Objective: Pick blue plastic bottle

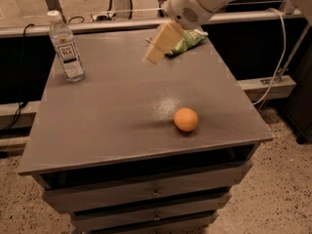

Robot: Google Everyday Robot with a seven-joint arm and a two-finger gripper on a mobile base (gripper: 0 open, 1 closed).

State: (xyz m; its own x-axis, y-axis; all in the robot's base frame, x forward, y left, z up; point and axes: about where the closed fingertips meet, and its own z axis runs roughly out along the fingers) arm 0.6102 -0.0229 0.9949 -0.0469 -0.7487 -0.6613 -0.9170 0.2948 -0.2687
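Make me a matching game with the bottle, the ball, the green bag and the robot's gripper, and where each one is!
Things:
1. bottle
2. ball
3. bag
4. gripper

Places:
A. up in the air above the table
B. standing at the far left corner
C. nearer the front, towards the right
D. lying at the far edge, partly behind the gripper

Pairs: 1-B, 2-C, 3-D, 4-A.
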